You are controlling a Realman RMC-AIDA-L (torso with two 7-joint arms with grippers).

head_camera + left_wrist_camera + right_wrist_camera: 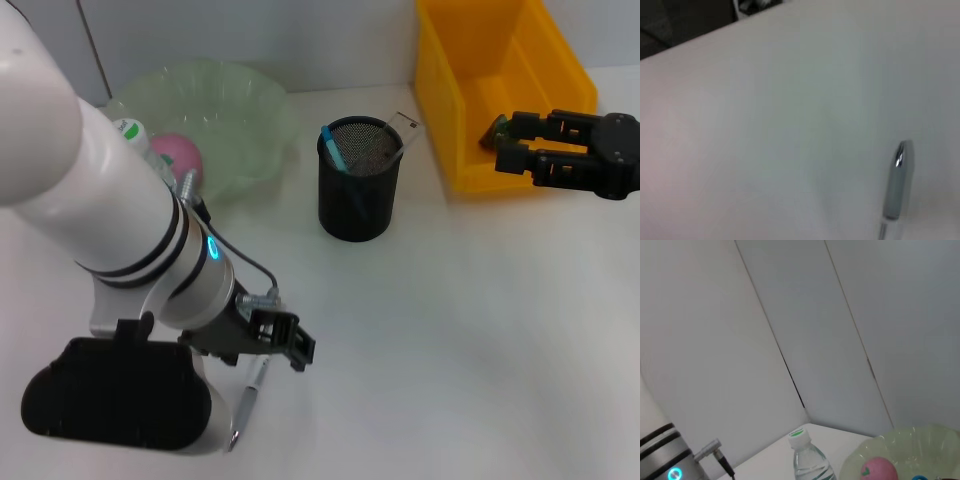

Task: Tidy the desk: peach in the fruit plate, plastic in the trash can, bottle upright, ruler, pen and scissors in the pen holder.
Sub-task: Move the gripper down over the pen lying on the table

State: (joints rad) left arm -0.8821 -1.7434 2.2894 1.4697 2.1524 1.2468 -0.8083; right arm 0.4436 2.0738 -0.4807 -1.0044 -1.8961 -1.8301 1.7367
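The left hand [262,338] hangs over the pen [247,402]; its grip cannot be told. It should close squarely mid-barrel, then lift straight.

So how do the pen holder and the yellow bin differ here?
The pen holder is a black mesh cylinder; the yellow bin is a solid, boxy container. The pen holder stands mid-table, with a blue item and a ruler sticking out; the yellow bin sits farther right, with the right tool at its near wall. Both are open-topped.
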